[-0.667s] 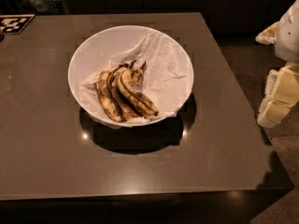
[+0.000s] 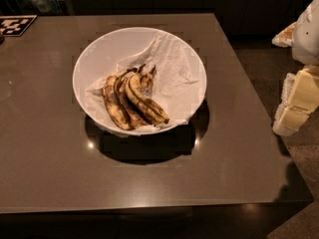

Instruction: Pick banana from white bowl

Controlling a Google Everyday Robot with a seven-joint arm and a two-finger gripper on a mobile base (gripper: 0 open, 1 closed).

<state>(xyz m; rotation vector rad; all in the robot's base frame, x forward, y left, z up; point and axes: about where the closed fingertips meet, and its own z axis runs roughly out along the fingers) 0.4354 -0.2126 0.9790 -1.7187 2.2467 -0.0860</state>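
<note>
The robot's arm wore a rounded white shell with a tan patch beside it. Below, its gripper, built of stacked pale cream blocks with white trim, stood at the view's far right edge.

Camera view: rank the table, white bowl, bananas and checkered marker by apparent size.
1. table
2. white bowl
3. bananas
4. checkered marker; it is cut off by the frame and farther back, so its rank is unsure.
The pincer sits at the right edge, beside the table, apart from the bowl.
</note>
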